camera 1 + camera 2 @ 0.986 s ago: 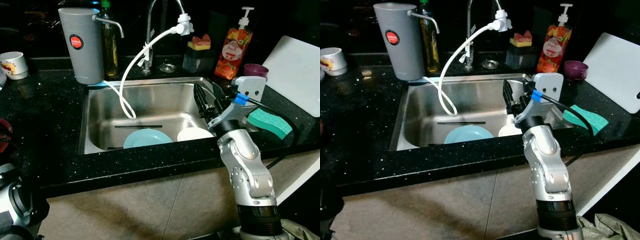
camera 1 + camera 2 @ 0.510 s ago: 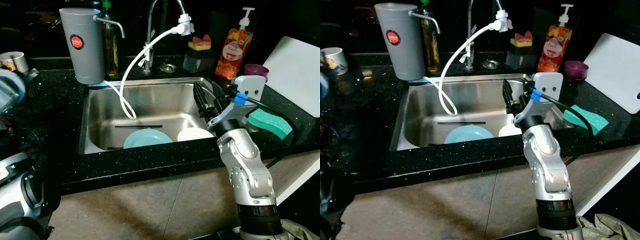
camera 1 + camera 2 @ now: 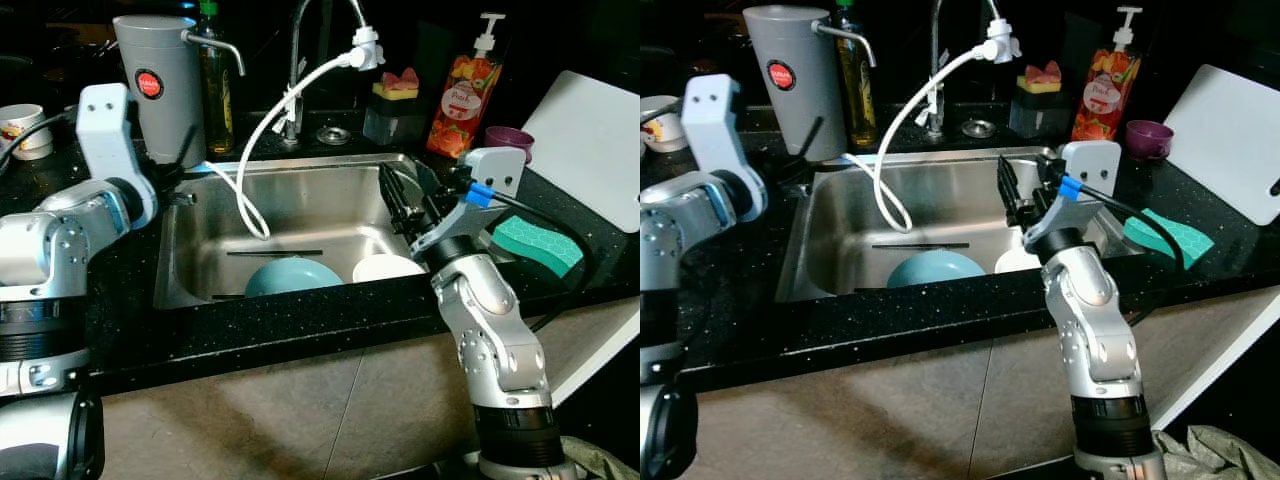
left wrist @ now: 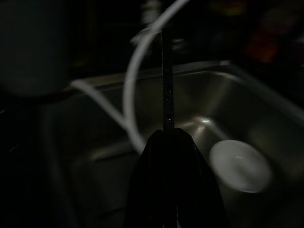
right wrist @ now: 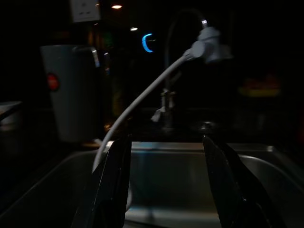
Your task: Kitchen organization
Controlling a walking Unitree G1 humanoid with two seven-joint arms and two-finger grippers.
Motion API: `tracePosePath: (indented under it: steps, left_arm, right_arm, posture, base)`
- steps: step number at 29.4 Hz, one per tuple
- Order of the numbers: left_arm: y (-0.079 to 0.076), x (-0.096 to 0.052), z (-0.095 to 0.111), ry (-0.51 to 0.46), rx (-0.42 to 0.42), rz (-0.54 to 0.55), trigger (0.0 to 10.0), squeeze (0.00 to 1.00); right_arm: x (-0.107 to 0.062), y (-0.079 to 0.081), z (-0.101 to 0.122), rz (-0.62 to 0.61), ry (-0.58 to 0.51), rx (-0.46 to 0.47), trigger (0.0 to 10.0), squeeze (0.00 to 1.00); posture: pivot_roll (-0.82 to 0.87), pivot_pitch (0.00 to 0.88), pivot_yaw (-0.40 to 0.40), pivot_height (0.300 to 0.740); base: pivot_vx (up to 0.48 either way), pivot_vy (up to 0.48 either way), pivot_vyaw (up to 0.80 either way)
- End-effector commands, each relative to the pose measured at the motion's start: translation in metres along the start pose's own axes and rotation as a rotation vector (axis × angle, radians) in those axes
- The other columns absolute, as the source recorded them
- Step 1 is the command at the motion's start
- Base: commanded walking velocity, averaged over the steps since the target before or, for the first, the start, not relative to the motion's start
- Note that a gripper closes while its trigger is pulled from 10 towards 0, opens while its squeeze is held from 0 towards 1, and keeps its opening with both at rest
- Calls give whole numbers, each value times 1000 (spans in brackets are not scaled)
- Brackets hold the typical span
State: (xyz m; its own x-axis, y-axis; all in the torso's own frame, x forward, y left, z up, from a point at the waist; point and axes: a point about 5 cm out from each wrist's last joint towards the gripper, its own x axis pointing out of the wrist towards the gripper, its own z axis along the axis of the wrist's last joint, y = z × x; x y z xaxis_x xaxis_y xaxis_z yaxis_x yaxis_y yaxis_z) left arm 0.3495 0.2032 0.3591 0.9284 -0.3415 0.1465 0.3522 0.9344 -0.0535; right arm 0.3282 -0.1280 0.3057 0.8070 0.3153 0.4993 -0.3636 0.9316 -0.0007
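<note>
In the left eye view the steel sink (image 3: 190, 240) takes up the middle of the frame, with a light blue bowl (image 3: 293, 276) and a white bowl (image 3: 388, 268) side by side against its near wall and a thin dark utensil (image 3: 274, 253) lying on the floor just behind them. The right gripper (image 3: 405, 197) hangs over the sink's right side, above the white bowl, its two black fingers spread apart and holding nothing. At the left of the frame the left gripper (image 3: 180, 160) reaches toward the sink's upper-left corner, beside the grey water filter jug (image 3: 160, 85). The right eye view gives the same layout, with a green sponge (image 3: 1166, 238) on the counter at right and a white hose (image 3: 915, 120) looping from the tap into the basin. In the left wrist view the left gripper's fingers (image 4: 173, 156) are pressed together, a thin dark stick held between them and standing beyond their tips, and the white bowl sits at lower right. The right wrist view confirms the right gripper's gap, looking across the basin at the hose and jug. To do the pick well, I judge the right gripper should stay up and turn toward the left gripper and the thin dark stick it holds, staying clear of the hose.
</note>
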Motion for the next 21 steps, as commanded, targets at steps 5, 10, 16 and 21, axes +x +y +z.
tracePosePath:
  steps: [5,10,16,21]
  left_arm:
    - [-10,7,-3,-18,40,-140,10000,0]
    - [-16,17,-19,41,64,-225,10000,0]
    - [-31,32,-47,120,98,-350,10000,0]
    - [-42,46,-59,136,104,-384,10000,0]
  right_arm:
    - [-10,11,8,200,11,57,10000,0]
    - [-16,8,14,287,17,86,10000,0]
    - [-22,3,16,347,44,56,10000,0]
    - [-22,-22,9,176,112,-45,10000,0]
  posture:
    - [88,159,-49,740]
    - [79,157,-47,740]
    - [73,156,-45,740]
    - [57,156,-37,740]
  base:
    - [0,0,0]
    - [0,0,0]
    - [0,0,0]
    - [0,0,0]
